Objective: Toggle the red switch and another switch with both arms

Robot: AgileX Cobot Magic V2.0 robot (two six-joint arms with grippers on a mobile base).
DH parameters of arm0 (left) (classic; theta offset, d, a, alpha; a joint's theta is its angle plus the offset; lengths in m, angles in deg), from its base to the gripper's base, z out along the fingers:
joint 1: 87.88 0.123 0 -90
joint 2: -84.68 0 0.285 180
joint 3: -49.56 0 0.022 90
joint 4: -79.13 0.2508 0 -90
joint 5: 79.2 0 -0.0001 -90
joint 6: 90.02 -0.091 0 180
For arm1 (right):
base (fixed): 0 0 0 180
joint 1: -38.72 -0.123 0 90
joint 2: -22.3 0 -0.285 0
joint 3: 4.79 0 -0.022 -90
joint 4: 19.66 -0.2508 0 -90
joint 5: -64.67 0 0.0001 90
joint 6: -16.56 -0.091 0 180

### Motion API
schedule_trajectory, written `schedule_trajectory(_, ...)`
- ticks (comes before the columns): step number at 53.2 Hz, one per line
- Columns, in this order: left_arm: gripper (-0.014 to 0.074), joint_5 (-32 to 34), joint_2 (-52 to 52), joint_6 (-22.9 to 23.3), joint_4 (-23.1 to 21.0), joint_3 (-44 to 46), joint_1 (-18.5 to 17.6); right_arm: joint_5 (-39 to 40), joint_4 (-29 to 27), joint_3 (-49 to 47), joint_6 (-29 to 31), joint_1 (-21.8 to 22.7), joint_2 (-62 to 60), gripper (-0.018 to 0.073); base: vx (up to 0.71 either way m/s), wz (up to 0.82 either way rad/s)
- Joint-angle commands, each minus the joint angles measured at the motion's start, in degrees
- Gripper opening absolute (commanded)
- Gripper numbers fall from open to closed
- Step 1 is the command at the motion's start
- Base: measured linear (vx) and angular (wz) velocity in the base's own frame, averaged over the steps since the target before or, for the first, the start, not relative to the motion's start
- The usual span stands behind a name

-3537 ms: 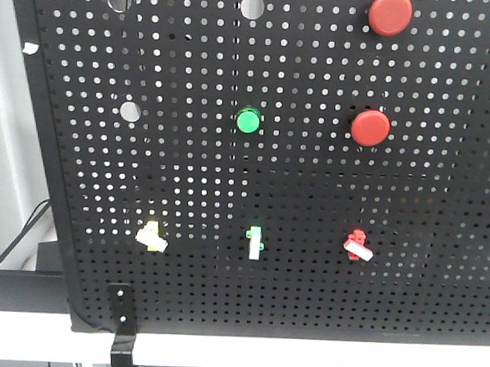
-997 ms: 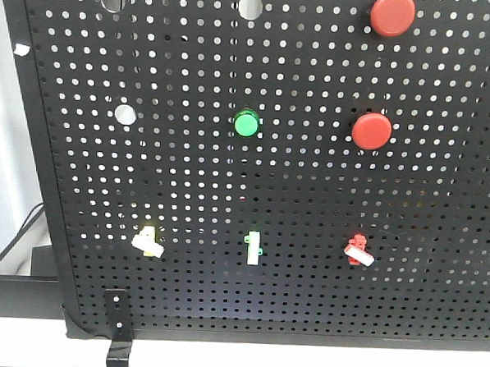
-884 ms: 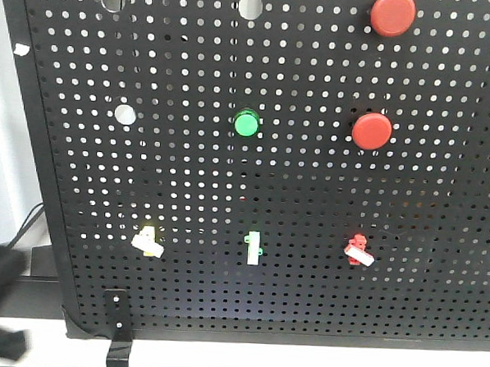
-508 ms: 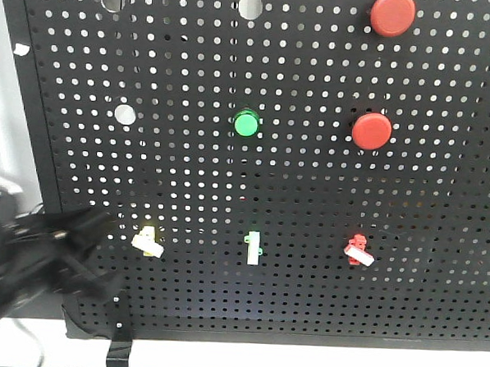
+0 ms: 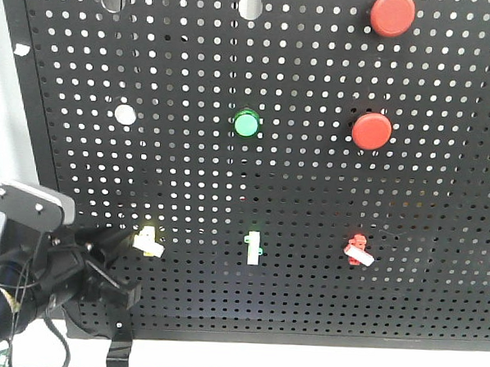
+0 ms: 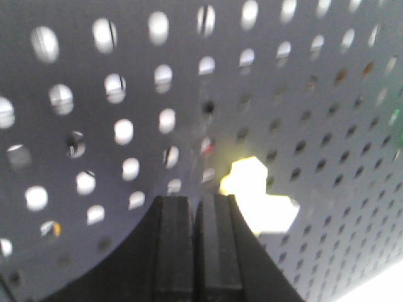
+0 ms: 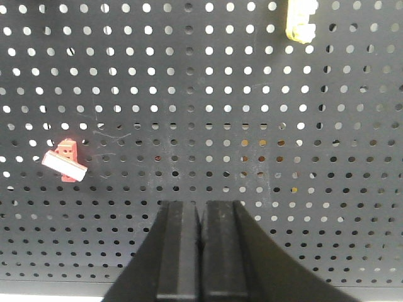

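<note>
The left fingers (image 5: 102, 243) have swung up from the lower left corner and now sit just beside the yellow switch (image 5: 149, 241) on the black pegboard (image 5: 311, 179). Much earlier that corner showed no arm at all. From the left wrist we see both fingers clenched flat together, grasping nothing. Their tips are just left of the yellow switch, and we cannot tell whether they touch it. Its lever lies at the same slant as earlier, so we judge it not yet flipped. The red switch (image 5: 357, 249) also looks unchanged, its white lever tipped down to the right. The right fingers (image 7: 179, 251) are likewise clenched on nothing, well apart from the red switch up to their left, and they are absent from the front view. We judge the left side nearly ready to push, while the right has ground to cover.
</note>
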Motion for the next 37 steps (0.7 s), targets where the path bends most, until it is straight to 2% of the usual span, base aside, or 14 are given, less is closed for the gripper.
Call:
schedule_trajectory(1, 0.0003, 6.33, -1.93, 0.57, -0.37, 2.00, -0.53, 5.20, 0.31, -2.09, 0.36, 0.37, 0.34, -0.0006, 0.00, 0.00)
schedule_trajectory(10, 0.0003, 7.41, -1.88, 1.20, -0.37, 2.00, -0.53, 5.20, 0.31, -2.09, 0.36, 0.37, 0.34, -0.0006, 0.00, 0.00)
schedule_trajectory(37, 0.0003, 3.10, 0.30, 1.14, -0.20, 2.00, -0.53, 5.20, 0.31, -2.09, 0.36, 0.37, 0.34, -0.0006, 0.00, 0.00)
